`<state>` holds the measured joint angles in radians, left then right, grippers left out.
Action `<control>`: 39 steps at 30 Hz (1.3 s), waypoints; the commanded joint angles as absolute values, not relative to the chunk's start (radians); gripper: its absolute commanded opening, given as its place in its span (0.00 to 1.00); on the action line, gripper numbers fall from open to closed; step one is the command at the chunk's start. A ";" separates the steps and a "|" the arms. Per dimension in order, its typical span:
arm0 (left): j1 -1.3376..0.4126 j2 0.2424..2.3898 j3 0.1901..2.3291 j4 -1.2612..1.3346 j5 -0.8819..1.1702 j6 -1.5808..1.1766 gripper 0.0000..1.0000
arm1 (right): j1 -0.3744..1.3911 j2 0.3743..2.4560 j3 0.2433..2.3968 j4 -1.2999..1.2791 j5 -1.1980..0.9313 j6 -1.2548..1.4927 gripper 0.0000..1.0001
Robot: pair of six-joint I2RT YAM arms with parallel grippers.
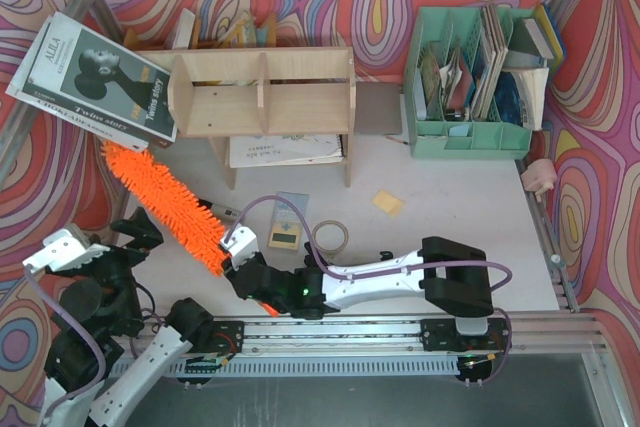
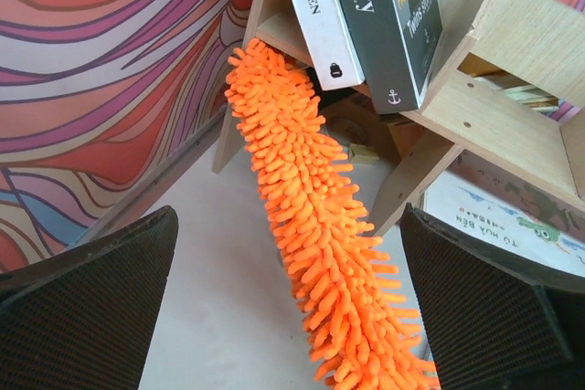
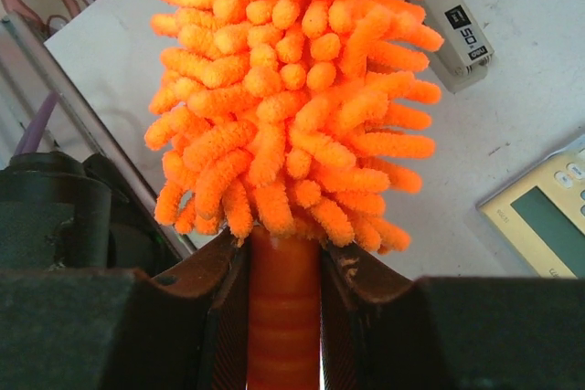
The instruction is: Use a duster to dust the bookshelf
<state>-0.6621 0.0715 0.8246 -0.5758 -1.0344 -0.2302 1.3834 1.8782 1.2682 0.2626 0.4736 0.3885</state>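
Right gripper point(image 3: 283, 267) clamped on the long orange fluffy microfibre duster's point(image 1: 165, 202) handle, left gripper point(image 2: 292, 294) apart and empty; duster tip lies under the light plywood bookshelf's point(image 1: 265, 92) left end, so sweep lightly along its boards.

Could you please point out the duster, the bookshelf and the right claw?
duster point(image 1: 165, 208): top external view, fluffy head.
bookshelf point(image 1: 310, 65): top external view, top board.
right claw point(image 3: 283, 269): right wrist view, between its fingertips.

Black joints and white links make up the right arm point(image 1: 385, 282) and the left arm point(image 1: 95, 292) — a lilac cable point(image 1: 290, 207) loops along each. Fingers point(image 2: 87, 289) of the left gripper point(image 2: 292, 317) are black with a fine mesh texture; the right gripper point(image 3: 283, 258) is black, brown at the inner edges.
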 commanded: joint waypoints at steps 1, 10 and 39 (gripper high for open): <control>-0.663 0.080 0.818 -0.557 -0.999 -0.195 0.98 | 1.358 1.876 1.301 0.288 0.496 0.399 0.00; -0.621 0.107 0.835 -0.580 -1.019 -0.217 0.98 | 1.325 1.795 1.230 0.350 0.577 0.434 0.00; -0.605 0.137 0.865 -0.749 -1.038 -0.451 0.98 | 1.378 1.686 1.092 0.482 0.752 0.504 0.00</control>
